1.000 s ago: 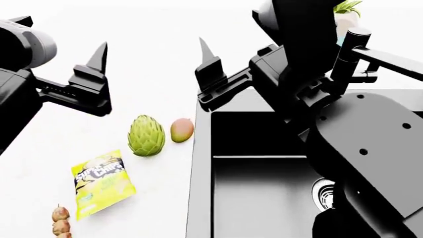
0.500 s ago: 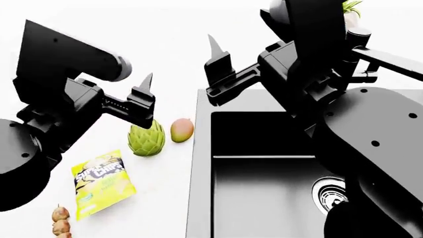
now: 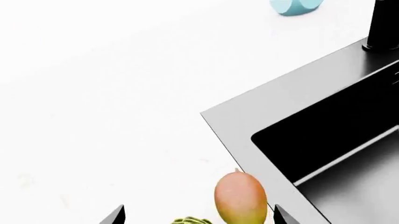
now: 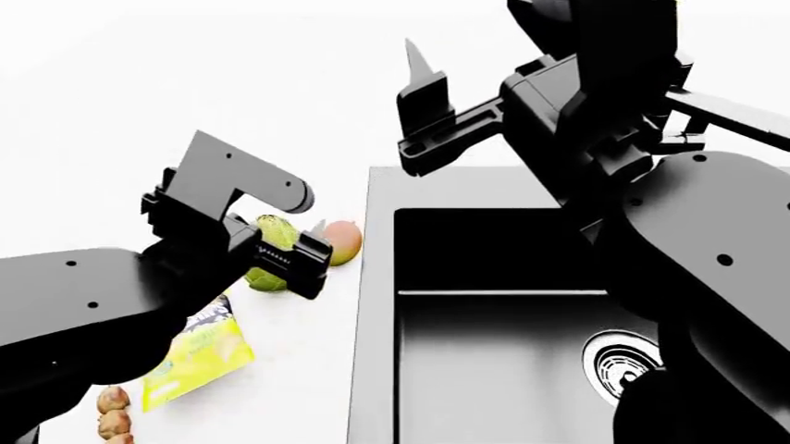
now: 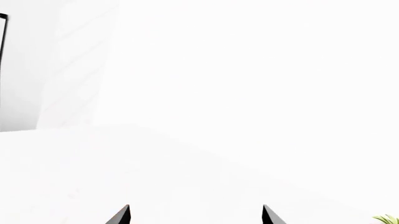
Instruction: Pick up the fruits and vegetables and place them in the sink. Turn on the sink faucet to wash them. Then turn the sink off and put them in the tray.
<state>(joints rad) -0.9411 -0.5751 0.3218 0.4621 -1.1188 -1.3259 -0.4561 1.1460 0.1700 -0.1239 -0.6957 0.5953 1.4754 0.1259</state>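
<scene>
The light green artichoke (image 4: pixel 274 231) and the yellow-orange mango (image 4: pixel 343 239) lie on the white counter just left of the black sink (image 4: pixel 377 305). My left gripper (image 4: pixel 284 259) hangs open low over them and hides most of the artichoke. In the left wrist view, the mango (image 3: pixel 240 198) and the artichoke's top (image 3: pixel 190 220) sit between the spread tips of the left gripper (image 3: pixel 198 217). My right gripper (image 4: pixel 475 111) is raised behind the sink, open and empty (image 5: pixel 195 215). The right arm covers most of the faucet (image 4: pixel 731 111). The tray is out of view.
A yellow chips bag (image 4: pixel 198 356) and a skewer of brown pieces (image 4: pixel 114 412) lie at the counter's near left. The chrome drain (image 4: pixel 617 361) shows in the basin. A blue-and-white pot (image 3: pixel 296 5) stands beyond the faucet base (image 3: pixel 383 25).
My left arm has swung down and to the right, bringing its gripper from high over the counter down over the artichoke. The right gripper has drifted slightly up and right.
</scene>
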